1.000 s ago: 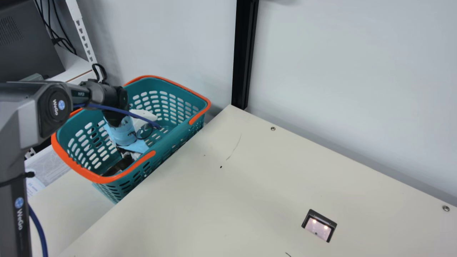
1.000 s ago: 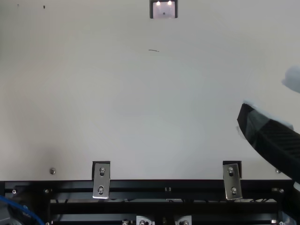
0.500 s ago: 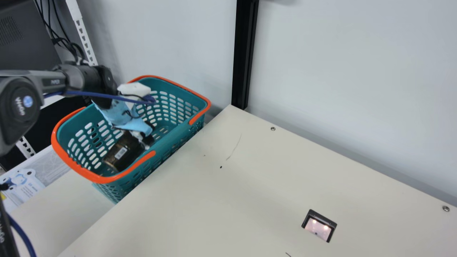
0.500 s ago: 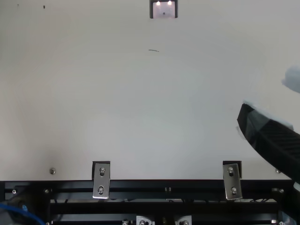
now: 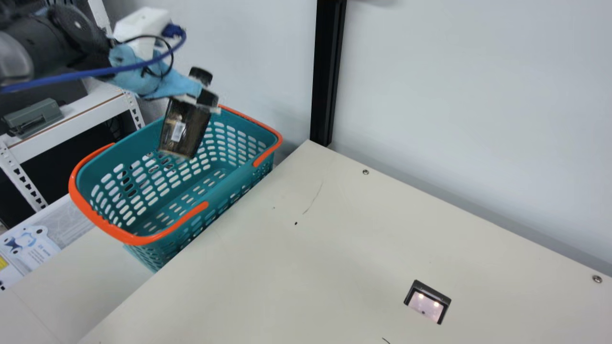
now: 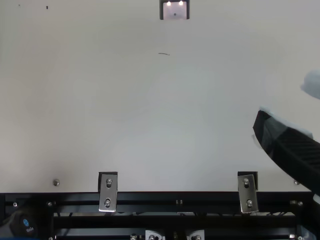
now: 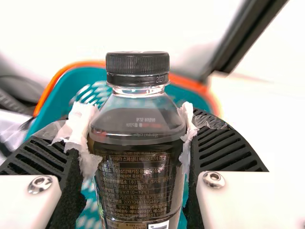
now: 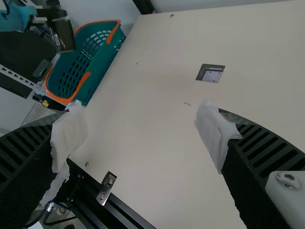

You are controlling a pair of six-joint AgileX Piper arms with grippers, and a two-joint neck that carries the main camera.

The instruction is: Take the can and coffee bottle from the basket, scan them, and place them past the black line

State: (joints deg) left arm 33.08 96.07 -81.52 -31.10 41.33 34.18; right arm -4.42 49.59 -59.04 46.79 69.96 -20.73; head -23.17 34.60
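Over the basket [image 5: 100,224], the left gripper [image 7: 138,121] grips the coffee bottle [image 7: 138,186] near its shoulder; well apart from the basket, the right gripper [image 8: 143,125] gapes wide. Probably weighty, smooth and slightly squeezable, the bottle wants a firm upper-body hold.

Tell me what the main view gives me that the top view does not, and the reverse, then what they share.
Main view: the coffee bottle, tilted and gripped by the left gripper; the teal basket with its orange handles; the black upright post by the wall.

Top view: the right gripper, open, at the right edge; two metal brackets along the table's near edge.

Both: the cream table, the scanner window set in it, and a short dark scratch-like mark nearby.
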